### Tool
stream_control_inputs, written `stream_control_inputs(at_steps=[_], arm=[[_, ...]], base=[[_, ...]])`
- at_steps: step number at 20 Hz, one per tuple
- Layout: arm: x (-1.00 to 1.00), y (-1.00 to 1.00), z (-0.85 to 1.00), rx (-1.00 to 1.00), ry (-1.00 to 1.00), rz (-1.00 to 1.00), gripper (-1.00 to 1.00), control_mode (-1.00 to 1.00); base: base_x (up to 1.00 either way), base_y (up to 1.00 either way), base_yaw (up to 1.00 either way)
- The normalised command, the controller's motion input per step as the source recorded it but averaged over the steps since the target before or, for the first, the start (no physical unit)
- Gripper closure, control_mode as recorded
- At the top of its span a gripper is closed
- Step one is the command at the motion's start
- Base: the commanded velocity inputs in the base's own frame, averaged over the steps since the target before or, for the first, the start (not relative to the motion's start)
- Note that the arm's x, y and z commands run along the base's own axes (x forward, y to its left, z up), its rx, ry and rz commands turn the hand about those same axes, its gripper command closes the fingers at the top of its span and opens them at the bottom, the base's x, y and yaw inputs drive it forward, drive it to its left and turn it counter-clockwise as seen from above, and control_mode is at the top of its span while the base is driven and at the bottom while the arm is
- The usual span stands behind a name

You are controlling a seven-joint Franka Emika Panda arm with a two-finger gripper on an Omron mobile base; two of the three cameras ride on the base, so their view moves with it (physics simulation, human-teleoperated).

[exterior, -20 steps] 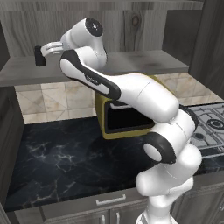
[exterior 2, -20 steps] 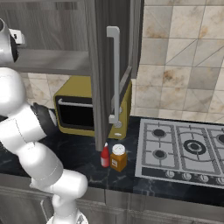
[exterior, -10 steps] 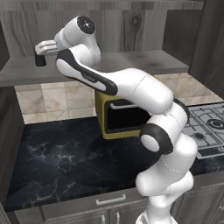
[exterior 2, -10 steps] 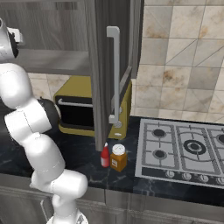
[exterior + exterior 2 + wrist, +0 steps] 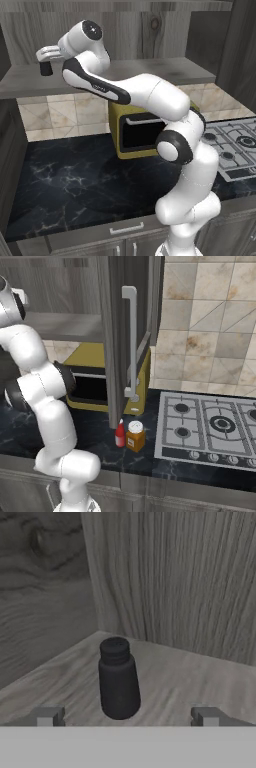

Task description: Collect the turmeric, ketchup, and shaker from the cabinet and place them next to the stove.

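Two-finger gripper point(image 5: 125, 716) spread wide, holding nothing | small black cylindrical shaker point(image 5: 118, 678) upright between its tips | on grey wood-grain cabinet shelf point(image 5: 200, 677)

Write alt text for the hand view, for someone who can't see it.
A small black shaker stands upright on the grey wood-grain cabinet shelf near its back corner. The open gripper faces it, one fingertip at each side of the shaker, neither touching it.

Yellow-olive microwave point(image 5: 100, 378) on black marble counter point(image 5: 75, 185), beige tiled wall point(image 5: 205, 326) behind.
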Motion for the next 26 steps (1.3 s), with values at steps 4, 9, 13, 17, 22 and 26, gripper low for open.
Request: stream_control_inputs(at_steps=[4,9,13,17,22,26], arm=[[0.24,0.25,0.00,0.00,0.00,0.00,-1.00,-1.00],[0.02,0.04,0.00,0.00,0.00,0.00,-1.00,-1.00],[0.15,0.16,0.00,0.00,0.00,0.00,-1.00,-1.00],[0.15,0.11,0.00,0.00,0.00,0.00,-1.00,-1.00],[0.11,0.17,-0.01,0.00,0.00,0.00,-1.00,-1.00],[0.10,0.19,-0.03,0.00,0.00,0.00,-1.00,-1.00]], base=[[0.00,0.00,0.00],[0.00,0.00,0.00],[0.00,0.00,0.00],[0.00,0.00,0.00],[0.00,0.00,0.00],[0.00,0.00,0.00]])
